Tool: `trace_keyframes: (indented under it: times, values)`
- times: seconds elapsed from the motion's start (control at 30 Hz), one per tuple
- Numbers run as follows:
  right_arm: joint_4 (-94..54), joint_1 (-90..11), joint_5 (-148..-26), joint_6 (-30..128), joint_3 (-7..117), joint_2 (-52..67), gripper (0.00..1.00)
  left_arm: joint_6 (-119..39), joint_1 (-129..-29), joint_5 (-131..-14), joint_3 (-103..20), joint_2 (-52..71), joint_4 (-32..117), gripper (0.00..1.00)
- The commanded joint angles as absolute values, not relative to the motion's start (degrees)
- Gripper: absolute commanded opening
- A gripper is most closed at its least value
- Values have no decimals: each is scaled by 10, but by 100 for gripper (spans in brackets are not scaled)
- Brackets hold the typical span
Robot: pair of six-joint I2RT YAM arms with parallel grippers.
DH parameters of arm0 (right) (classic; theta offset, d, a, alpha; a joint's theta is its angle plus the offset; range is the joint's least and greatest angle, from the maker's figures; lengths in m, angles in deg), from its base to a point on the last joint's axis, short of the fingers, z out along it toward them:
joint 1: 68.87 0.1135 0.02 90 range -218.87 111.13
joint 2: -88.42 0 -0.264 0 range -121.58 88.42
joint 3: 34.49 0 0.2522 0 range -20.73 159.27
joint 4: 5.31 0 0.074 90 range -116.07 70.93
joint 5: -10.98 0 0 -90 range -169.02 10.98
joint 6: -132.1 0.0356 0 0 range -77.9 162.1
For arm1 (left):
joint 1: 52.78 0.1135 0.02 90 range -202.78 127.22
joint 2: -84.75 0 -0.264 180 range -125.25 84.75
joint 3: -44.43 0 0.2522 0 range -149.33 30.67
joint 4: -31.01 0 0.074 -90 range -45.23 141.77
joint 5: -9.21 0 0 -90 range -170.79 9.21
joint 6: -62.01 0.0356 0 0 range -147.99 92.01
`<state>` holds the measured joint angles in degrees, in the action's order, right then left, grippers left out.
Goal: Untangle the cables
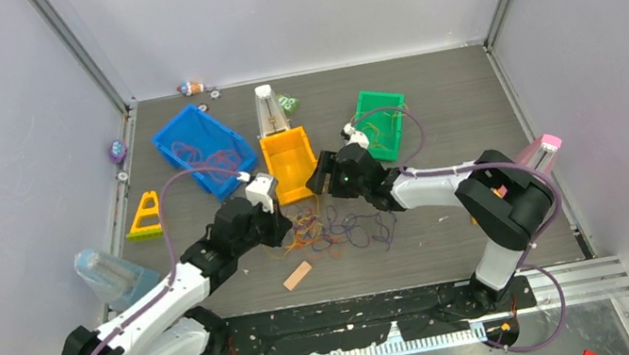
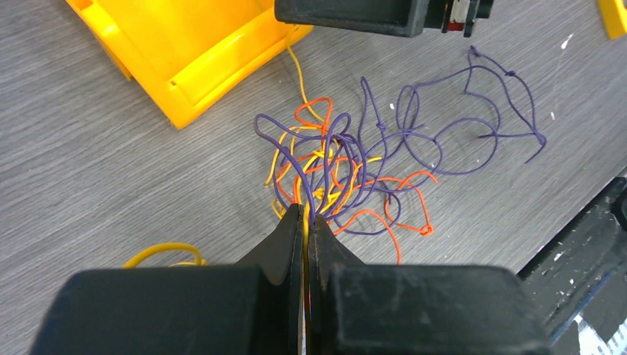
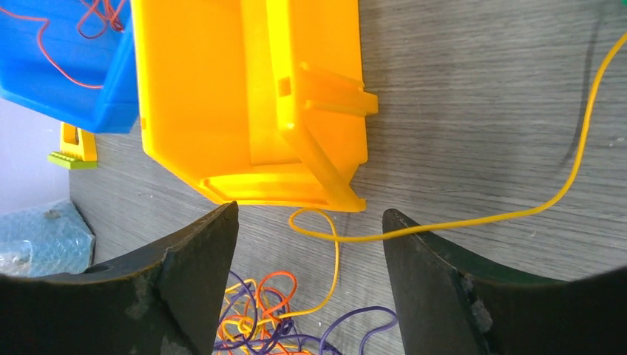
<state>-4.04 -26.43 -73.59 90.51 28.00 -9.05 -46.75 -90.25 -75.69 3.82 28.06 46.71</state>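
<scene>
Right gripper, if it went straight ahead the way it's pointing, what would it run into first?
Most likely the yellow cable, which crosses the gap between the right gripper's open jaws. Just past it is the yellow bin's near lip. How high the gripper sits above the table is unclear.

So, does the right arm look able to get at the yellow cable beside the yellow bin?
Probably yes: the right gripper hangs open above the yellow cable, which crosses bare table between its fingers; nothing covers it.

top view looks steeply down from behind the arms [image 1: 168, 301] over the whole worktop [image 1: 472, 114]. both wrist views hang close above it, sharing the cables [image 2: 333, 170] and yellow bin [image 2: 192, 52].
</scene>
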Motion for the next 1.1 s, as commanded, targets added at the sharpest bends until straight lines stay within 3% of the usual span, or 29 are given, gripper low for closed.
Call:
trace_keyframes:
  times: [0.0,0.07,0.23,0.3,0.77,1.07]
  values:
    - [-29,-265,-709,908,286,-55,72,-461,-900,-737,53,321,453,0]
    - [-32,-267,-703,908,286,-53,62,-462,-900,-737,55,333,470,0]
    - [-41,-273,-695,907,285,-45,19,-462,-900,-747,58,362,494,0]
    - [-45,-280,-695,903,281,-37,7,-465,-900,-754,60,374,502,0]
    - [-117,-423,-723,845,278,134,5,-533,-893,-933,103,461,569,0]
    - [-137,-543,-768,834,290,173,5,-582,-814,-967,115,535,636,0]
